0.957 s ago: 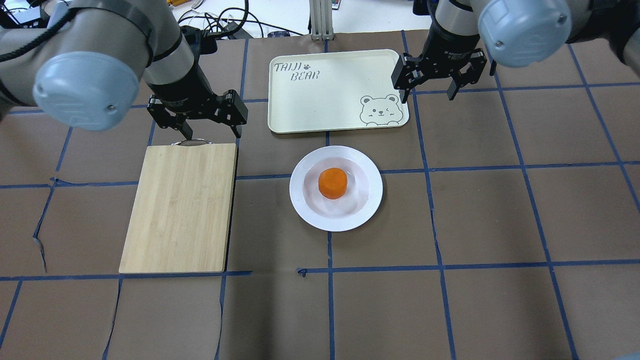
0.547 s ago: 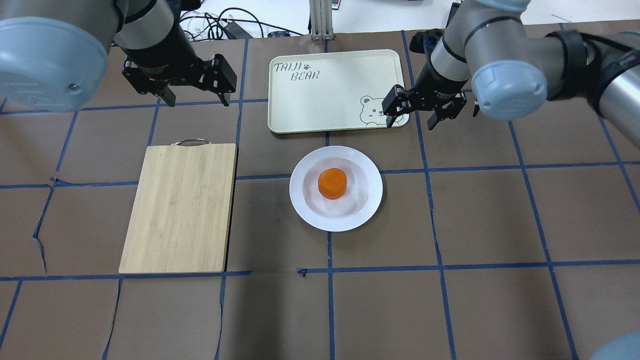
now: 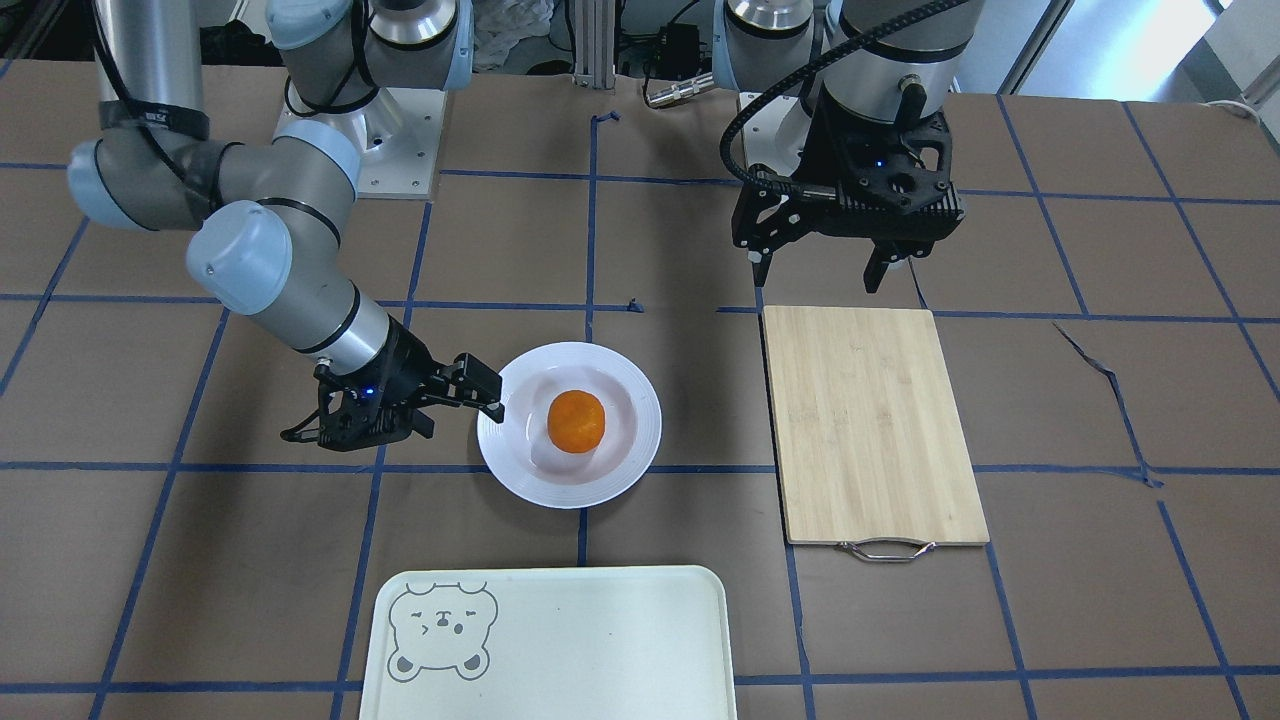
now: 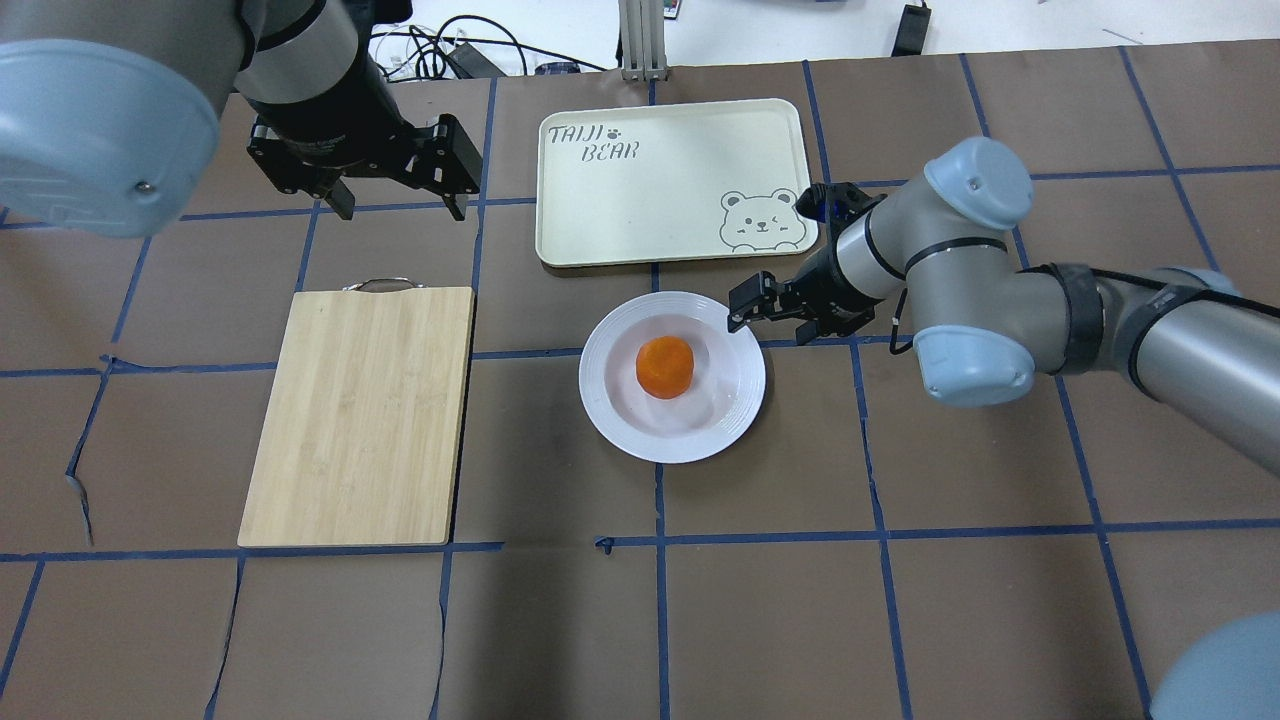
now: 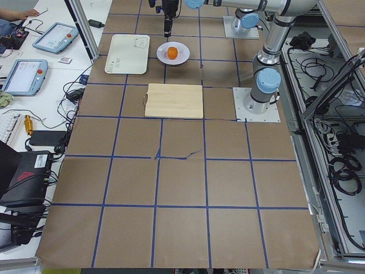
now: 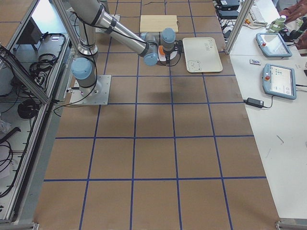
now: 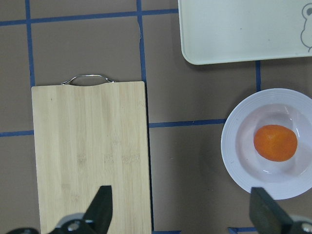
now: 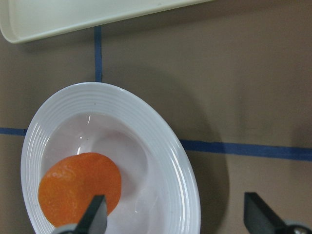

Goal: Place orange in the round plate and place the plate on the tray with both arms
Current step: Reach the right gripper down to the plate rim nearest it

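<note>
The orange lies in the sunken centre of the white round plate, which sits on the table in front of the cream tray. My right gripper is open and low at the plate's right edge. In the right wrist view one finger hangs over the plate by the orange and the other over bare table, with the rim between them. My left gripper is open and empty, high beyond the cutting board's handle.
A bamboo cutting board with a metal handle lies left of the plate. Blue tape lines grid the brown table cover. Cables and an aluminium post sit at the far edge behind the tray.
My right arm has swung down from the tray's right corner to the plate's right edge. My left gripper rose straight up by the board's handle, then held still.
</note>
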You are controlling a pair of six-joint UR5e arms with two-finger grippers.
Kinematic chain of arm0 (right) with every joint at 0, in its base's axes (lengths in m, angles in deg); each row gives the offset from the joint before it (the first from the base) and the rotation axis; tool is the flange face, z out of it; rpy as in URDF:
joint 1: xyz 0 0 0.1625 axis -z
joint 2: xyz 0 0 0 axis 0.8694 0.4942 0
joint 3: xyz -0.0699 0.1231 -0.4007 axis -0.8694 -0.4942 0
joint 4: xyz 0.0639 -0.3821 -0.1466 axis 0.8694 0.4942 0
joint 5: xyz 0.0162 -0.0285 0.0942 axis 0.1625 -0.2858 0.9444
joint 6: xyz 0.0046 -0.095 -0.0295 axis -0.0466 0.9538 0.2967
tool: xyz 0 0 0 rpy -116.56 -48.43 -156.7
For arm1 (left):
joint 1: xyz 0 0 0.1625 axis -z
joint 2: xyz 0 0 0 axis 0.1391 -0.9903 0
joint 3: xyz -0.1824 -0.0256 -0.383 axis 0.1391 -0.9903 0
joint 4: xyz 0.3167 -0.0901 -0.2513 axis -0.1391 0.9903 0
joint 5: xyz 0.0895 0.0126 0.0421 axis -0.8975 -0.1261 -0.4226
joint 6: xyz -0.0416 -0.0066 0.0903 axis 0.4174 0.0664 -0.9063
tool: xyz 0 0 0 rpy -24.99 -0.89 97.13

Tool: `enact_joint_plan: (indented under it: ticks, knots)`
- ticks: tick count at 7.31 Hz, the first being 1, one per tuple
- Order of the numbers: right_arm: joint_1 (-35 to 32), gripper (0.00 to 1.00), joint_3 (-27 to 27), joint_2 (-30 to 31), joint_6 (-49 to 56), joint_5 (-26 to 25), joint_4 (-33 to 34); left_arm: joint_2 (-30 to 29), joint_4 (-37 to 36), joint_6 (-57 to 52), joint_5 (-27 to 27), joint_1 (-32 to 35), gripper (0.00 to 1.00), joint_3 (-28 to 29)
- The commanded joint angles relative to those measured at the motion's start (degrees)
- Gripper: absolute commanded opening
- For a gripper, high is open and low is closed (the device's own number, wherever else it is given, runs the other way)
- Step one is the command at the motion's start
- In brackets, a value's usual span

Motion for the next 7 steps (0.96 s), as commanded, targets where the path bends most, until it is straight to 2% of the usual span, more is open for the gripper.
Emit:
enact_joint_plan:
  ticks: [1,2,5,7]
  knots:
    - [0.04,1.0,3.1,-3.07,-2.12,3.42,6.65,-0.45,0.72,4.23,-0.28,0.26,1.0,1.5]
    - [0.04,1.0,3.1,-3.78,-2.38,5.18,6.66,-0.36,2.02,4.26,-0.19,0.17,1.0,1.95]
    - [-0.05,1.0,3.45,-3.78,-2.82,5.37,6.31,0.43,1.86,3.73,-0.28,0.17,1.0,1.08]
    - [-0.05,1.0,4.59,-3.78,-4.4,9.22,6.3,0.86,2.3,3.73,-0.37,-0.09,1.0,1.43]
